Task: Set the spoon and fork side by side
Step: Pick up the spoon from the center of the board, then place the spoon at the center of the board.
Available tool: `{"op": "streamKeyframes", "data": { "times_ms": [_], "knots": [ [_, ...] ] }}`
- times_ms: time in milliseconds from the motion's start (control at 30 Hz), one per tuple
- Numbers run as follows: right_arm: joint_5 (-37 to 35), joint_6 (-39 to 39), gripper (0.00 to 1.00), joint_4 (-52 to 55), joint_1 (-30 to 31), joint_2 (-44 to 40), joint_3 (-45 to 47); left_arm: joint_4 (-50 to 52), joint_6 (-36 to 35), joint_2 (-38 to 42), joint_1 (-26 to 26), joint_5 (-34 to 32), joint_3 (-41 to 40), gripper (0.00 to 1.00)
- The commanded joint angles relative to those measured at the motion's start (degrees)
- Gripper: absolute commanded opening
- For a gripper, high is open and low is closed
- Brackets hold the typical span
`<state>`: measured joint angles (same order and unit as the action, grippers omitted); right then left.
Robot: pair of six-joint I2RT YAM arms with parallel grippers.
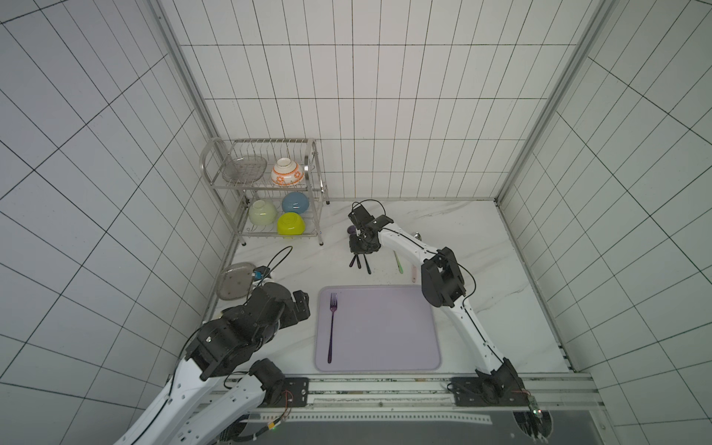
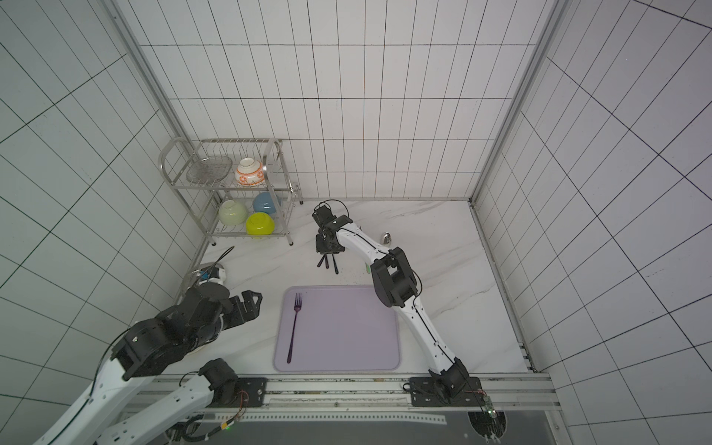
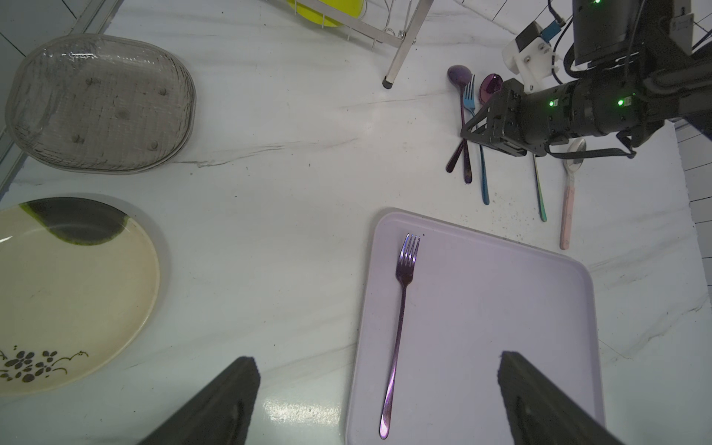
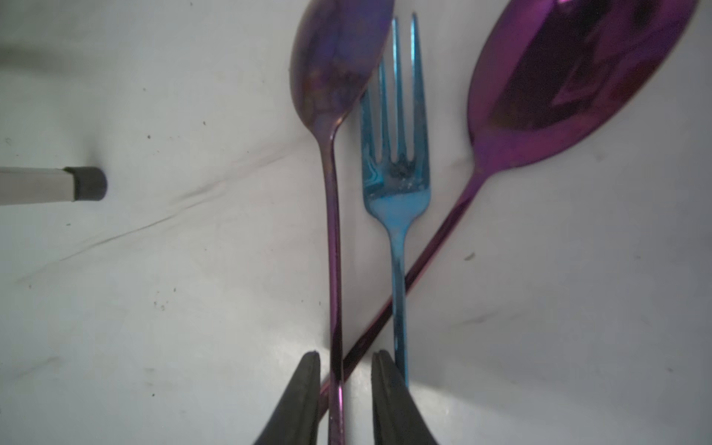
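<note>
A purple fork lies lengthwise near the left edge of the lavender mat. Behind the mat, two purple spoons and a blue fork lie in a crossed cluster. My right gripper is down over their handles. Its jaws stand narrowly apart around the handle of one purple spoon. The other spoon crosses under it there, and table shows beside the handle. My left gripper hovers wide open at the mat's left edge, empty.
A green-handled utensil and a pink-handled spoon lie right of the cluster. The dish rack with bowls stands at the back left, its leg close by. A grey glass dish and a cream plate sit at the left.
</note>
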<state>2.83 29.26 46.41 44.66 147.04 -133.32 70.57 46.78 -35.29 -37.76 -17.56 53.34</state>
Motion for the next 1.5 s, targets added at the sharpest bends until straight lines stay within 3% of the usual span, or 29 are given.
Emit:
{"op": "streamKeyframes", "data": {
  "times_ms": [0,400,667,900,1100,1467],
  "knots": [
    [-2.30,1.77,0.28,3.94,0.34,1.96,-0.33,-0.17,0.32,0.64,0.20,-0.87,-0.43,0.98],
    [-4.17,-3.38,0.00,8.20,-0.48,-0.13,4.39,-0.95,0.32,1.29,0.18,-1.22,-0.72,0.98],
    [-1.20,-11.97,0.00,5.06,-0.96,-5.32,5.79,-0.96,0.15,1.45,0.18,-1.28,-0.63,0.98],
    [-0.03,-14.46,0.00,1.99,-1.07,-13.68,12.11,-0.98,0.39,2.03,0.21,-1.77,-0.65,0.98],
    [-8.14,-15.72,0.00,1.95,-1.07,-21.72,23.08,-0.96,0.65,2.49,0.16,-2.12,-0.70,0.98],
    [-32.29,-11.35,0.00,6.41,-1.15,-31.56,43.11,-1.34,0.41,2.59,0.22,-1.66,-0.94,0.98]
  ]
}}
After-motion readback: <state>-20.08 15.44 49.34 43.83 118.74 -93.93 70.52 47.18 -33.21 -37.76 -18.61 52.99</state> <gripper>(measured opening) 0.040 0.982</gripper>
